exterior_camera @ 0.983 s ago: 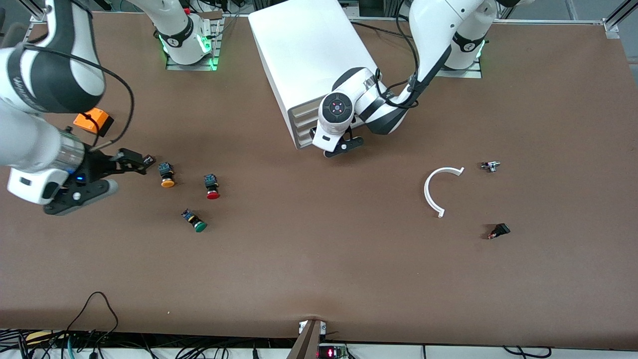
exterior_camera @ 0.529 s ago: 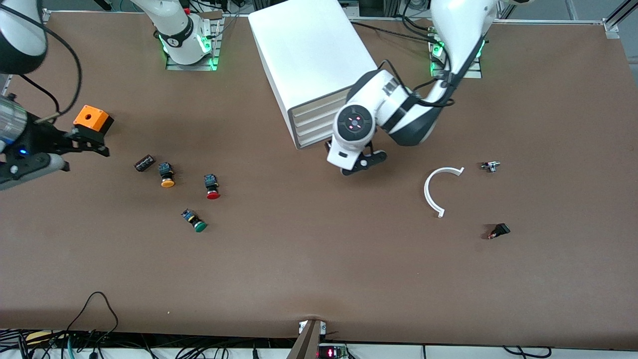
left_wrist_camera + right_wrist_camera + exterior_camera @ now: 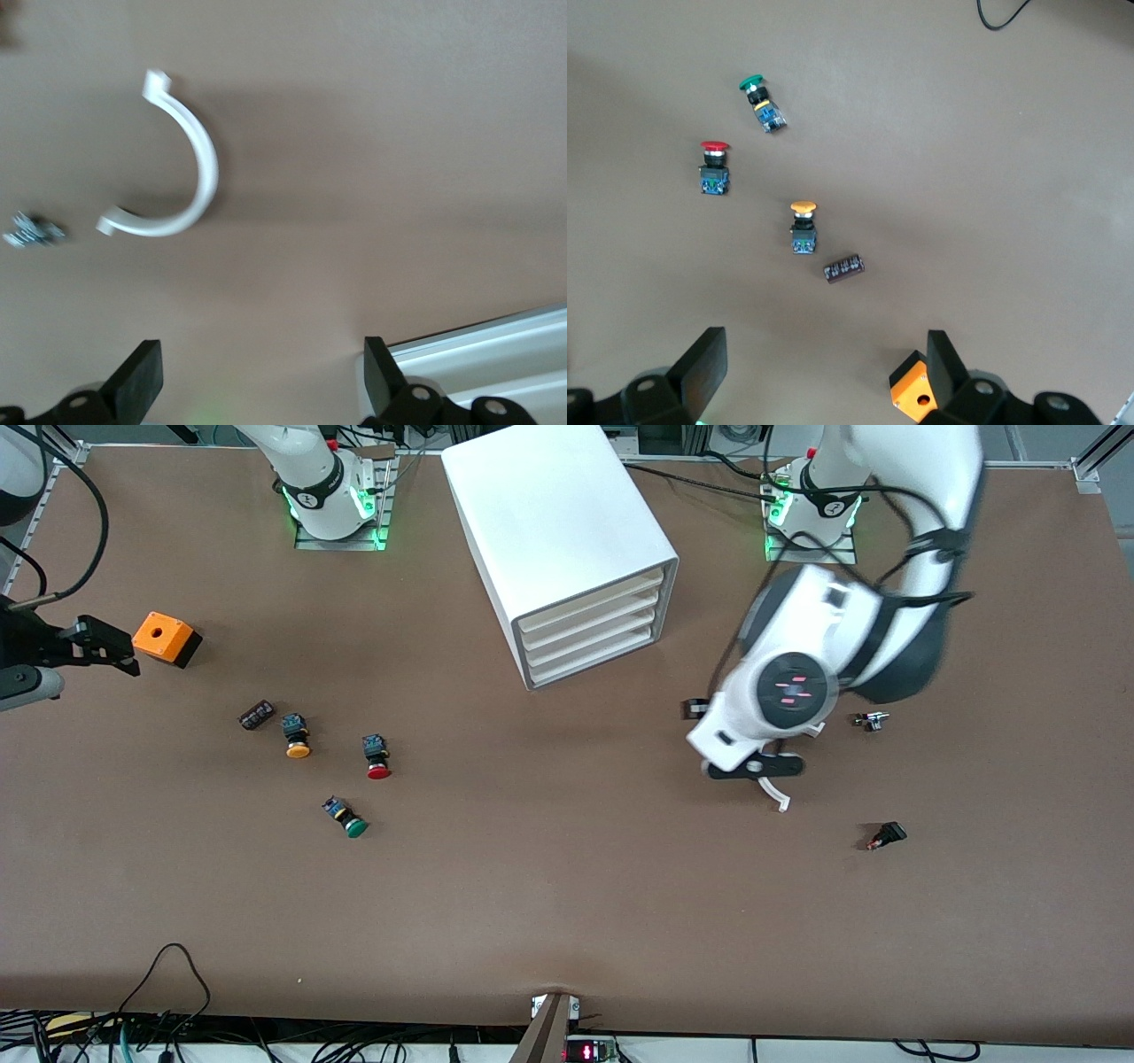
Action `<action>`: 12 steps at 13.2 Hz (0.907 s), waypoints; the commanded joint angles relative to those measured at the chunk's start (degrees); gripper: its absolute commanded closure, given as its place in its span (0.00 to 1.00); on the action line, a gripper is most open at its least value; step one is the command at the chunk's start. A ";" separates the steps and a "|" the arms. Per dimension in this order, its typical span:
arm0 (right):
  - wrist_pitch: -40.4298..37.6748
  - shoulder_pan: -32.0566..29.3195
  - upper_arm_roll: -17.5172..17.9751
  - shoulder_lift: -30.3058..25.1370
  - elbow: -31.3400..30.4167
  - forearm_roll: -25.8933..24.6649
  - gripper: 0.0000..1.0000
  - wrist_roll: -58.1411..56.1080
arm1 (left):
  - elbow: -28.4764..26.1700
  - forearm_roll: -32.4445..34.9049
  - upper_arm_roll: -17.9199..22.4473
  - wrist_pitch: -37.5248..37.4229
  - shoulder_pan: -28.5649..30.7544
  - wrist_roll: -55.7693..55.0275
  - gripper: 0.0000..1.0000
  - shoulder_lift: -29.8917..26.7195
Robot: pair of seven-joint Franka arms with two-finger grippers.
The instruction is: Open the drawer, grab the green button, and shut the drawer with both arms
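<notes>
The white cabinet (image 3: 567,522) stands at the table's middle, near the bases. Its bottommost drawer (image 3: 592,658) looks shut, flush with the three above. The green-capped button (image 3: 347,818) lies on its side on the bare table, nearer the front camera than the red and yellow-orange ones; it also shows in the right wrist view (image 3: 760,99). My left gripper (image 3: 709,722) is open and empty over the table beside the cabinet (image 3: 496,345), toward the left arm's end. My right gripper (image 3: 111,646) is open and empty at the right arm's end, beside an orange box (image 3: 166,638).
A red-capped button (image 3: 376,757), a yellow-orange-capped button (image 3: 296,737) and a small black part (image 3: 255,715) lie near the green one. A white curved piece (image 3: 780,802) lies partly under my left hand, and shows in the left wrist view (image 3: 190,168). A small metal part (image 3: 873,720) and a black switch (image 3: 888,835) lie nearby.
My left arm has swung away from the cabinet's front toward its own end and now hangs over the curved piece. My right gripper has drawn back past the orange box.
</notes>
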 commanded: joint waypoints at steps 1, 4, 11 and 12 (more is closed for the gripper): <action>-1.96 -0.75 0.46 -0.82 0.43 -0.59 0.00 -0.78 | -5.16 -1.61 2.05 0.43 2.80 12.43 0.00 -8.30; -6.53 -0.75 0.20 -1.44 0.43 0.03 0.00 0.19 | -11.65 -3.45 1.87 1.40 11.31 21.04 0.00 -15.86; -4.17 -0.75 0.37 -4.16 -0.27 1.17 0.00 0.10 | -19.15 3.93 -6.07 7.82 23.68 23.80 0.00 -27.66; -3.99 -0.67 0.37 -4.16 -0.53 1.26 0.00 0.19 | -19.06 3.93 -4.56 7.82 21.99 23.80 0.00 -27.58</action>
